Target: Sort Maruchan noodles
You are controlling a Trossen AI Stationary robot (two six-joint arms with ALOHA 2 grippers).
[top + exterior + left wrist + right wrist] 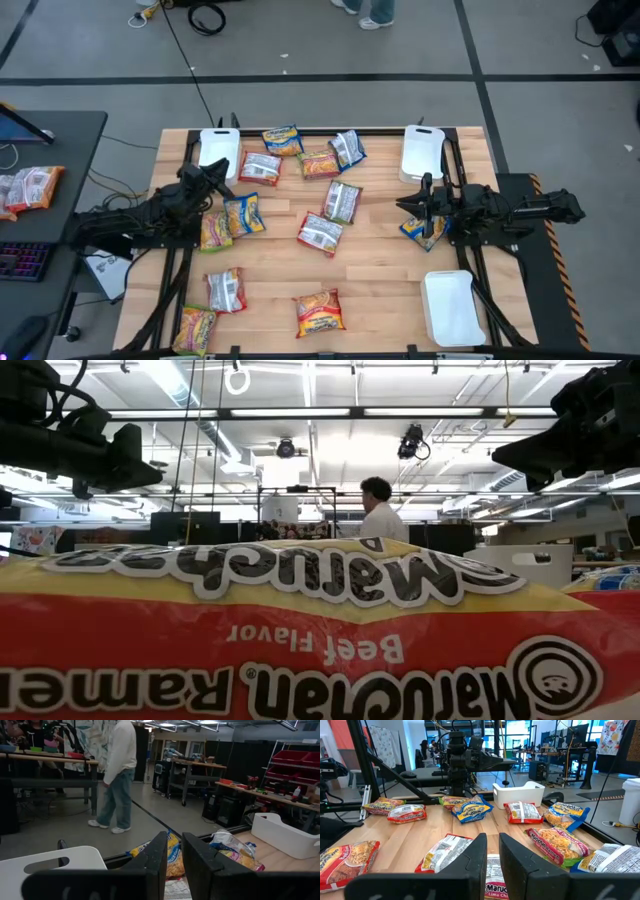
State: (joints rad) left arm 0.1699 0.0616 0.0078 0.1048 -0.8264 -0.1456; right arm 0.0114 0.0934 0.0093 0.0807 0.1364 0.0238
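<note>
Twelve noodle packets on the wood-plank table [380, 270] by my count from the high view: flat, crinkly plastic rectangles. Far cluster has a blue-yellow packet [282, 139], a silver-white packet [260, 168], an orange-red packet [319, 164] and another blue-edged one [347, 149]. Mid-table: two more silver-white ones [343, 201] [320, 235]. By my left arm: a second blue-yellow packet [244, 214] touching a yellow-green packet [214, 230]. Near edge: a silver-white one [226, 290], a yellow-green one [195, 327] and a red beef packet [319, 311]. The last, a blue-yellow packet [423, 230], sits under my right gripper [420, 206]. Three plain white rigid trays: two at the far edge [218, 150] [422, 152], one at the near right [452, 308]. My left gripper [217, 175] hovers near the far-left tray, fingers [156, 860] a narrow gap apart, holding nothing. Right gripper fingers [477, 857] likewise slightly parted and empty; its wrist view shows a lime-labelled packet [496, 885] beyond them, which the high view shows mid-table. The low view is almost filled by the beef packet [300, 630], print upside down, both arms overhead. A person [119, 775] in a white top and jeans stands beyond the table in the left wrist view; the high view catches only shoes and lower legs. More packets lie off-table on the side desk.
</note>
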